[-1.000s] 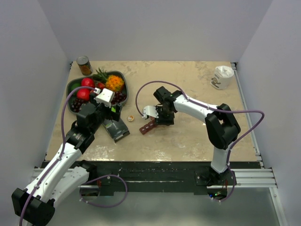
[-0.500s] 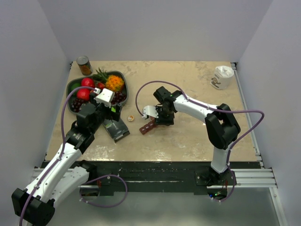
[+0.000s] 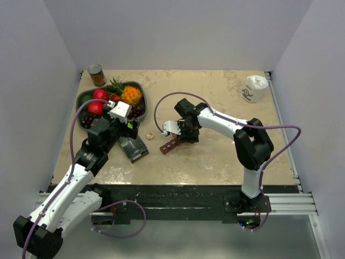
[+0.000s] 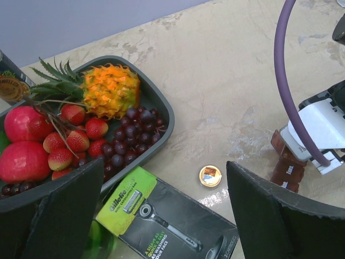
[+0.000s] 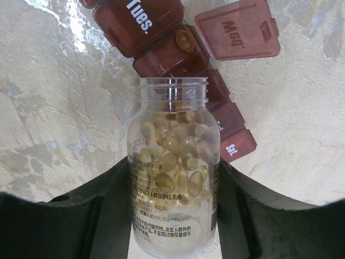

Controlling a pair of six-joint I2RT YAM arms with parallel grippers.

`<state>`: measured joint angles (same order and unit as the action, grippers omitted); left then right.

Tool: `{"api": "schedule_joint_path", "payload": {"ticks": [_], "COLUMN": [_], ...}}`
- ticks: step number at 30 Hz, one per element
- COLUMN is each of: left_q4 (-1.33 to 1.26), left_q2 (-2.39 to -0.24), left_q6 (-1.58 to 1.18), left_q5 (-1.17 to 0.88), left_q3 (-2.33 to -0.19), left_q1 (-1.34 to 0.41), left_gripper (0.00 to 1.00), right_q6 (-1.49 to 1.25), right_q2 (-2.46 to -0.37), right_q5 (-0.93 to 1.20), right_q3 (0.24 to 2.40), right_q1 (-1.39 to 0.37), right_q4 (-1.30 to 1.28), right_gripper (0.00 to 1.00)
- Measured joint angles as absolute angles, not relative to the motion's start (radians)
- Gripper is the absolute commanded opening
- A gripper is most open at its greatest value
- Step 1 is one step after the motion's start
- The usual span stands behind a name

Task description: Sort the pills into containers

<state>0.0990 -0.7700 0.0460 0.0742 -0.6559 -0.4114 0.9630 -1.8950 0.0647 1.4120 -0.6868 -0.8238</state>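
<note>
Item: bottle (image 5: 173, 216) of pills (image 5: 172, 156), centre frame, clamped in right gripper (image 5: 173, 186).
Likely light, slick, rigid; grip mid-body; left gripper (image 4: 164, 210) wide, empty.

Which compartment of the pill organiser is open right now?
The Wed compartment, just beyond the pill bottle: its lid is flipped out sideways and one pill lies inside. The Tues. lid and Sat lid are shut.

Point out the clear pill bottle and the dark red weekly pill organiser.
clear pill bottle (image 5: 173, 178), right wrist view, pill-filled body.
dark red weekly pill organiser (image 5: 145, 24), right wrist view, Tuesday lid.
</note>
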Motion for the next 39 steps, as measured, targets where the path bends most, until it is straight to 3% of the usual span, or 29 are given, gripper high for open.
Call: {"api": "schedule_joint_path", "payload": {"ticks": [39], "left_q4": [0.099], "left_q2": [-0.769], "left_q6": [0.046], "left_q5": [0.072], "left_q3": [-0.656], "left_q1": [-0.411], "left_gripper": [1.0], "right_q6": [0.958], "right_q2": [-1.911], "right_q5": [0.067], "right_q3": [1.425], "right_q1": [-0.694], "right_q4": [-0.841], "right_gripper": [0.03]}}
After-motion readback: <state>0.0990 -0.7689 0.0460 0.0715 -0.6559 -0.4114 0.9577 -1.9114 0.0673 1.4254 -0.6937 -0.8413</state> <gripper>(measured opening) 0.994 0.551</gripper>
